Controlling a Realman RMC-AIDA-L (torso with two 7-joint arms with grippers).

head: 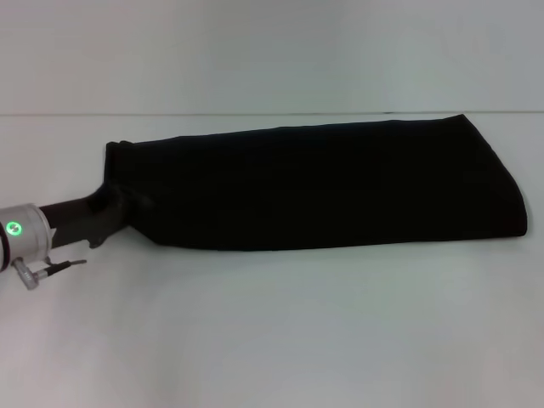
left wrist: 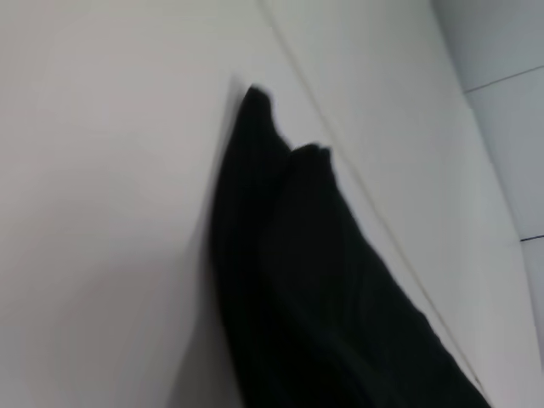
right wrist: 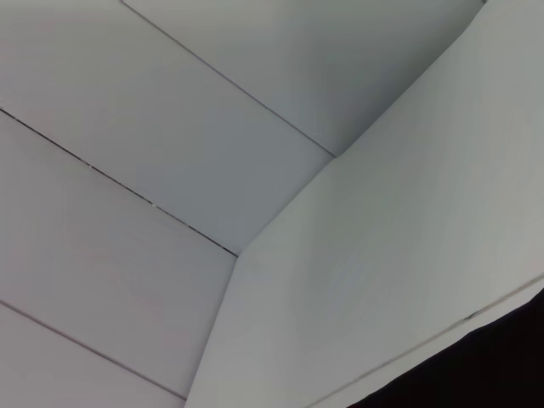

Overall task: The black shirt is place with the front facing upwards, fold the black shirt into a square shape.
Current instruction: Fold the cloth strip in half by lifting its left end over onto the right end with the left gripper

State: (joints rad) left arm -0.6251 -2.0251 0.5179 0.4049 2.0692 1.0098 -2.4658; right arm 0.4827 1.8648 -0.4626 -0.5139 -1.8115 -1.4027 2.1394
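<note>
We've got the white table filling most of the head view, w/ more of it past a seam across the top of the frame. On the table, the black shirt lies as one long folded band, running from left-centre of the frame to the right edge, narrower at its left end, wider at the right. No lettering or label showing from here, just plain black cloth. Its upper edge sits near the seam in the table.

Left arm comes in at lower left of the frame, silver wrist ring w/ a green light on it. The left gripper is at the shirt's left end, black on black, so we can't tell how far its fingers are open or whether they've got cloth.

Left wrist view: the shirt rises from the bottom centre, two bunched peaks at its top, table around it.

Right wrist view: wall panels, plus a sliver of shirt at bottom right. Right gripper doesn't show anywhere.
</note>
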